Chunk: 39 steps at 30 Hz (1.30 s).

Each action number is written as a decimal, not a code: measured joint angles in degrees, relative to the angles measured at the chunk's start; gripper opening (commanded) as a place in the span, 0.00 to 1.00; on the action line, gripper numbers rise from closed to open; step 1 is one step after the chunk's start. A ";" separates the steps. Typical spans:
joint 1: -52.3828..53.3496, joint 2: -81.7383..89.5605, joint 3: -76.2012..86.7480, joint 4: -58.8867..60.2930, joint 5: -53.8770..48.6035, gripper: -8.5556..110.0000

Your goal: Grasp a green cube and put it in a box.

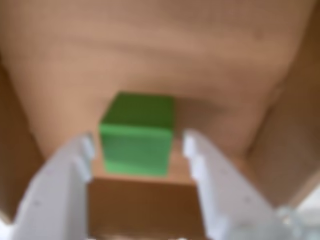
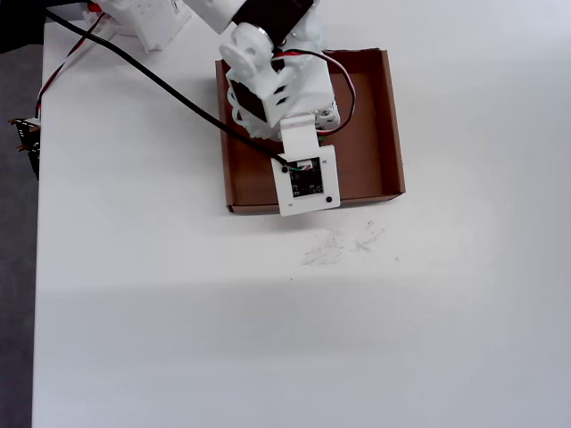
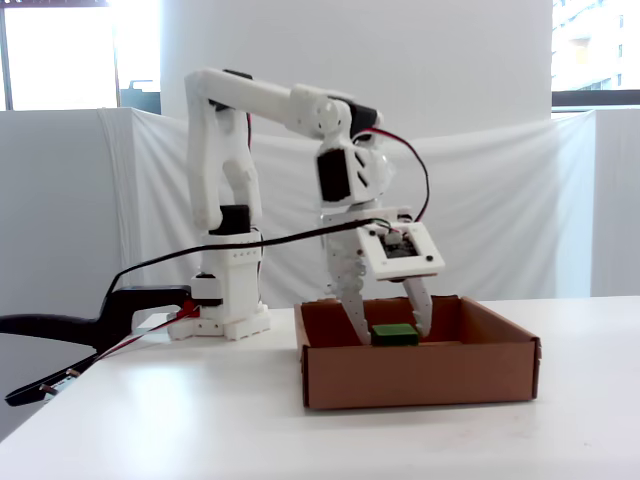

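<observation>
End effector (image 1: pixel 137 142) spread (clear gaps both sides) around green cube (image 1: pixel 137 140), mid-floor inside box (image 1: pixel 150 60), walls well apart.

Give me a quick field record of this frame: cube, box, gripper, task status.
cube: green cube lies inside the box, between the gripper fingers
box: brown cardboard box on the white table, arm over it in the overhead view
gripper: gripper lowered into the box, jaws open, gaps visible on both sides of the cube in the wrist view
contact: fingers appear apart from the cube; wrist view is blurred
cube in overhead view: hidden under the arm
task status: cube appears to be in the box, gripper not yet withdrawn
</observation>
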 measured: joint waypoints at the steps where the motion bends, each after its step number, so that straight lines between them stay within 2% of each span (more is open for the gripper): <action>1: 0.09 0.53 -0.09 0.70 0.00 0.30; 9: 8.17 10.11 -7.91 12.74 0.00 0.31; 13: 13.71 17.93 -7.12 15.21 -3.25 0.29; 19: 23.03 34.01 9.14 12.57 -13.01 0.20; 22: 27.25 45.53 21.97 9.40 -16.26 0.20; 30: 33.93 65.04 40.17 12.48 -23.12 0.19; 39: 36.83 79.54 51.68 15.56 -26.81 0.20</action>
